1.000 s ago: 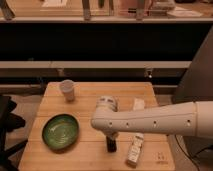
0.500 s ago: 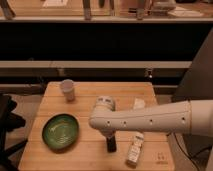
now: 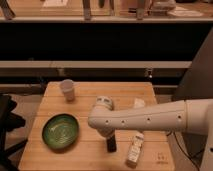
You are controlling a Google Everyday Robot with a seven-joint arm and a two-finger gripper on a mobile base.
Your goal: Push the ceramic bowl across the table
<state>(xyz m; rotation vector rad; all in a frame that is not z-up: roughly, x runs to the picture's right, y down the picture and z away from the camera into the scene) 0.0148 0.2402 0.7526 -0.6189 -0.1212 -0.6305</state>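
Note:
The green ceramic bowl (image 3: 60, 131) sits on the light wooden table (image 3: 87, 155) at its front left. My gripper (image 3: 111, 145) points down at the tabletop in the middle front, a short way to the right of the bowl and apart from it. The white arm (image 3: 150, 119) reaches in from the right and hides the wrist above the gripper.
A small white cup (image 3: 67, 90) stands at the back left of the table. A white bottle (image 3: 134, 149) lies on its side just right of the gripper. A pale object (image 3: 138, 103) peeks out behind the arm. Dark shelving runs behind the table, and a black chair (image 3: 7, 125) stands at the left.
The gripper has closed and sunk slightly, staying over about the same spot. The bowl, cup and bottle have not moved.

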